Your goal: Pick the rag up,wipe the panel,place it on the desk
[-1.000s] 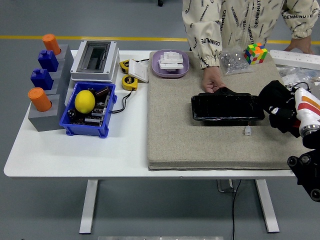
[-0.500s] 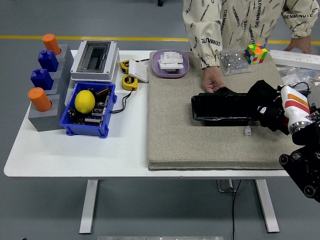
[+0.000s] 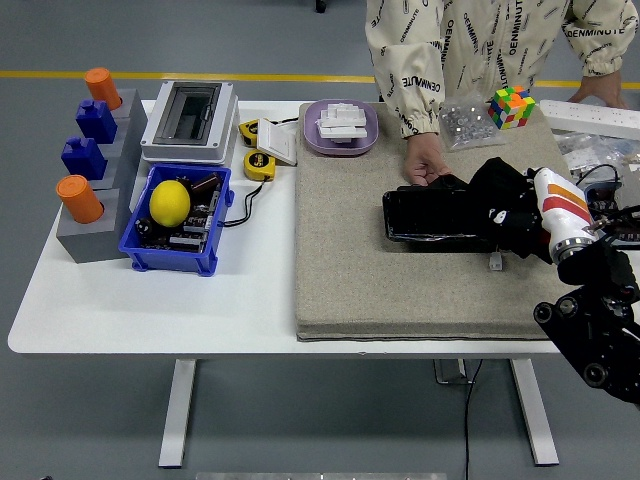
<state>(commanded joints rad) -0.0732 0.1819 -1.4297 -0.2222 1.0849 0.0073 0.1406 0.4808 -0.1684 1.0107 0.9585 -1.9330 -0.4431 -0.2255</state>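
Note:
A black glossy panel lies on the grey felt mat, right of centre. My right hand reaches in from the right and is shut on a black rag. The rag rests over the panel's right end. A person stands at the far side and presses one hand on the panel's far edge. My left arm does not show.
A small white connector lies just in front of the panel. A purple tray, a colour cube and a bag of small parts sit at the back. A blue bin holding a lemon and a white box stand left.
My right hand with the rag has moved left, from beside the panel's right end onto it. The person's hand and the panel have stayed put.

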